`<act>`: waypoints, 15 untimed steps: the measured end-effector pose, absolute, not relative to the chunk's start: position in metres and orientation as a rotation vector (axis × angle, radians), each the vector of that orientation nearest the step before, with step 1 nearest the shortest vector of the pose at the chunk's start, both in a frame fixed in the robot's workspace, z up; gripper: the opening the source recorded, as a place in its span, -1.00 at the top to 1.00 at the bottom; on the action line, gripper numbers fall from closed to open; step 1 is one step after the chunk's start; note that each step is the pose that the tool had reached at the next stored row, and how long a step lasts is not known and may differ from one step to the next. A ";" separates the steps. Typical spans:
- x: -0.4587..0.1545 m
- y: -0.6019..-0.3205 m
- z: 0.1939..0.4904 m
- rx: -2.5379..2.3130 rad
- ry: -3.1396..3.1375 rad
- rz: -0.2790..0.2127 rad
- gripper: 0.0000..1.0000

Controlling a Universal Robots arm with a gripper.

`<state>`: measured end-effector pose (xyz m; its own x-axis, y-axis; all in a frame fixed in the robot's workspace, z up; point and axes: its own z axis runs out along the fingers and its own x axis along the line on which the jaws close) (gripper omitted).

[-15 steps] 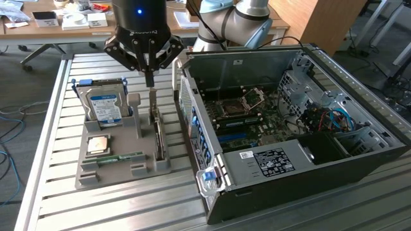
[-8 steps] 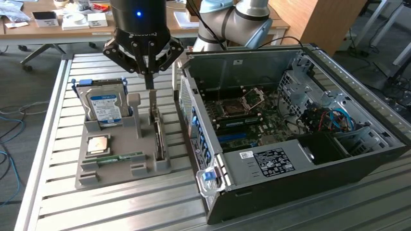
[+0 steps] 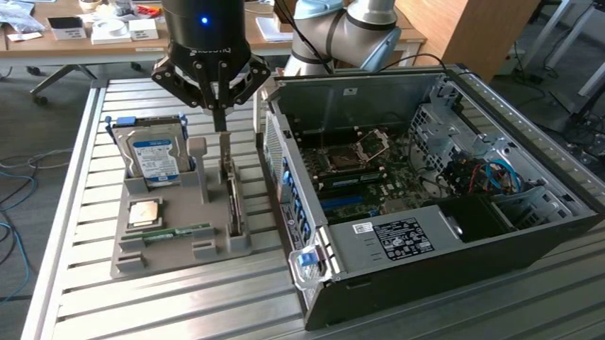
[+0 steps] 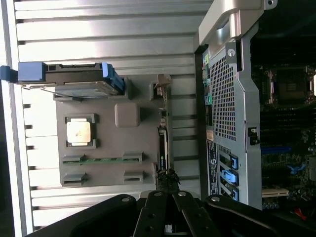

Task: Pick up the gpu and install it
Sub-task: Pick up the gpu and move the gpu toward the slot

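Exterior view: the gripper (image 3: 221, 124) hangs vertically, its fingers drawn together above the top edge of the gpu (image 3: 232, 191). The card is directly beneath it and stands on edge in a slot of the grey tray (image 3: 132, 262). The slot holds the card upright so that its thin upper edge is offered to a pinch from above, and the card appears fully seated. Beside the gripper, toward the exterior view's left, the same tray holds a hard drive (image 3: 156, 156), also upright, with a CPU (image 3: 144, 212) and a RAM stick (image 3: 180, 232) lying flat in front of it. On the gripper's other side, close by, the case (image 3: 426, 241) lies on the table (image 3: 189, 304) with its open side up. That leaves the motherboard (image 3: 364, 173) reachable from above, which suits a card carried vertically.

Wrist view: looking down along the fingers, the gpu (image 4: 163, 138) appears edge-on as a thin dark line running out beyond the fingertips. This shows how well the fingers are aligned with the card, something the exterior view does not give. It also shows the perforated rear panel of the case. The exterior view alone shows the gripper's height over the tray and most of the case interior.
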<state>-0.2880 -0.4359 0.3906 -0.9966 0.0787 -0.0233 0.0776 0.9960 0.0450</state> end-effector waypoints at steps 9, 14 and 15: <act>-0.288 -0.436 0.391 0.122 3.113 0.069 0.54; -0.288 -0.436 0.391 0.122 3.113 0.069 0.29; -0.288 -0.436 0.391 0.122 3.113 0.069 0.17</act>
